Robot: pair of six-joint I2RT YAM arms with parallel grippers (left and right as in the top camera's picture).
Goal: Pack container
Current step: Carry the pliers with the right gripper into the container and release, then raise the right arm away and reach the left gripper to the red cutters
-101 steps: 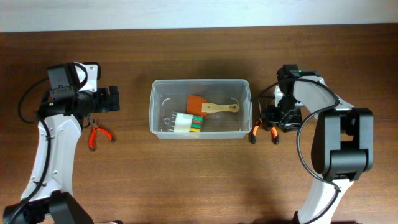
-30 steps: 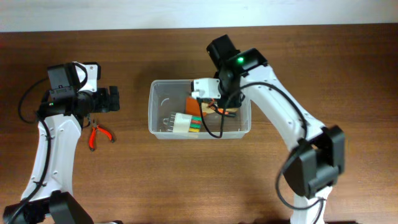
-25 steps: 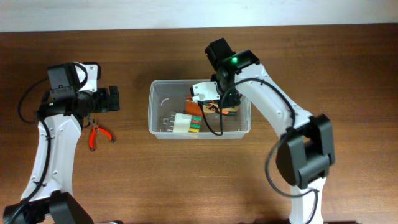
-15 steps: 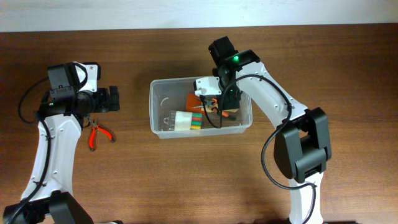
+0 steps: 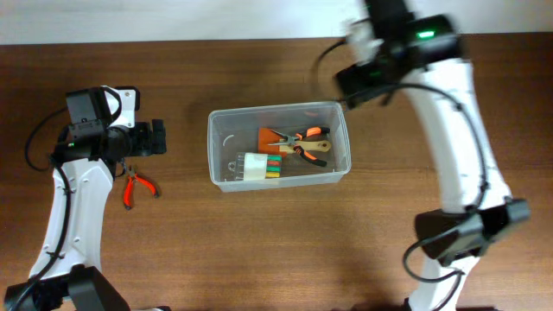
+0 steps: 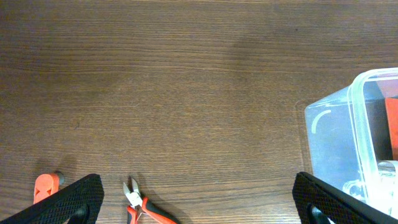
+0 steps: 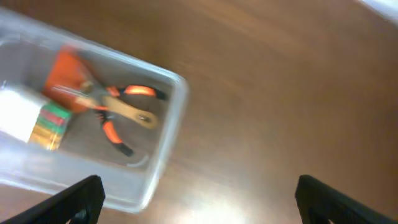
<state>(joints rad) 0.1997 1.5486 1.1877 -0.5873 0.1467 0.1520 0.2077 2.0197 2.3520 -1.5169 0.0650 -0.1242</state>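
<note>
1. The container (image 5: 225, 142) sits mid-table (image 5: 259, 250) between the two arms. It holds an orange spatula (image 5: 270, 138), orange-handled pliers (image 5: 302, 142) and a white block (image 5: 256, 167) with coloured strips
2. The left gripper (image 5: 157, 138) hovers left of the container with its fingers spread wide and nothing between them. Red cutters (image 5: 136, 186) lie on the wood close by
3. The right gripper (image 5: 363, 82), blurred in the overhead view, is above the container's far right corner, with its fingers spread apart and empty

Lab bench setup: wood table (image 5: 259, 259), pliers (image 5: 134, 186) nearby (white wall (image 5: 173, 17) behind).
</note>
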